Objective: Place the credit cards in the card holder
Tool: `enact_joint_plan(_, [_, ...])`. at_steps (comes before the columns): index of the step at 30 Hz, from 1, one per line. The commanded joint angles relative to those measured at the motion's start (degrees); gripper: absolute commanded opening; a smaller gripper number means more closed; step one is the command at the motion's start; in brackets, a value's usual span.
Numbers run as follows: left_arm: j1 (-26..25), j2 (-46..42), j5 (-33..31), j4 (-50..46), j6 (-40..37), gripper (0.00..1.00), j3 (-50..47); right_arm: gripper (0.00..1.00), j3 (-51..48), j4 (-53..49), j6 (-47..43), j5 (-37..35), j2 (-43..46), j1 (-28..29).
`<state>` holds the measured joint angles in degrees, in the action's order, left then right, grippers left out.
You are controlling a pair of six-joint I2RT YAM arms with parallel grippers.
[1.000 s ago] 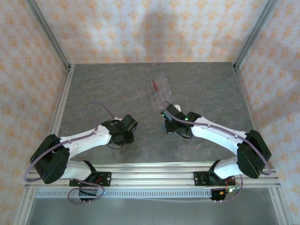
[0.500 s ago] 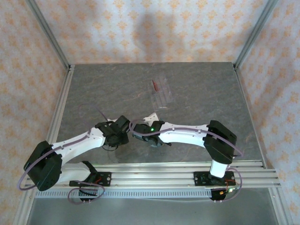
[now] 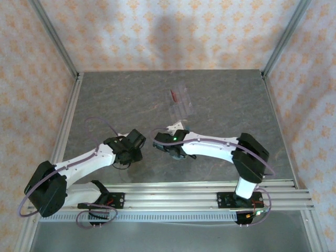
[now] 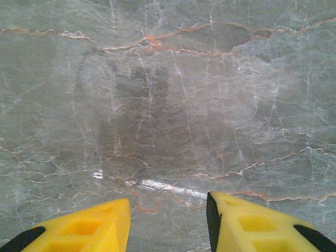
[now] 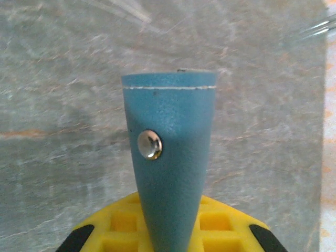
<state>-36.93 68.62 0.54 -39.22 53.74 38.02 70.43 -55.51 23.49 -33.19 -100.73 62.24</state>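
A dark red credit card (image 3: pixel 172 95) lies at the far middle of the table, beside clear flat plastic rectangles (image 3: pixel 182 106). In the right wrist view the teal card holder (image 5: pixel 170 142), with a metal snap, stands straight up out of my right gripper (image 5: pixel 169 223), which is shut on its lower end. From above, the right gripper (image 3: pixel 161 143) is stretched left to the table's near middle. My left gripper (image 3: pixel 135 143) faces it a short way to the left. In its wrist view the left gripper (image 4: pixel 168 212) is open over bare stone.
The grey marbled table (image 3: pixel 231 105) is framed by aluminium rails, with patterned walls behind and at both sides. Clear plastic edges (image 5: pixel 126 9) show at the top of the right wrist view.
My right arm has swung from beside the cards leftward to the near middle, carrying the card holder. My left arm has drawn back slightly towards the near left.
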Motion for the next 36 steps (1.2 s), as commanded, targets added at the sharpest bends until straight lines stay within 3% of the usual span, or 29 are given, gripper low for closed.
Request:
enact_joint_plan(1, [0.9, -2.3, -2.4, -3.8, 0.3, 0.44, -0.3, 0.14, 1.8, 3.4, -1.6, 4.4, -2.9, 1.7])
enact_joint_plan(9, [1.4, -3.0, -2.4, -5.0, -0.5, 0.47, 0.7, 0.37, 2.6, 12.4, -4.3, 21.3, -3.7, 1.6])
enact_joint_plan(16, [1.3, -3.9, 0.8, -3.4, -2.1, 0.45, 2.0, 0.51, -1.4, 19.5, -4.9, 39.9, 3.2, -4.5])
enact_joint_plan(22, [-1.2, -0.7, 4.9, 0.5, -6.5, 0.46, 6.2, 0.5, -8.4, 21.2, -4.7, 42.4, 12.5, -14.1])
enact_joint_plan(29, [-8.8, 14.7, 5.3, 3.4, -8.9, 0.49, 15.9, 0.46, -17.0, 25.0, -5.2, 49.8, 18.5, -26.8])
enact_joint_plan(36, [-12.1, 25.6, 6.1, 4.4, -10.0, 0.5, 23.3, 0.35, -19.0, 28.7, -5.7, 55.5, 16.1, -30.0])
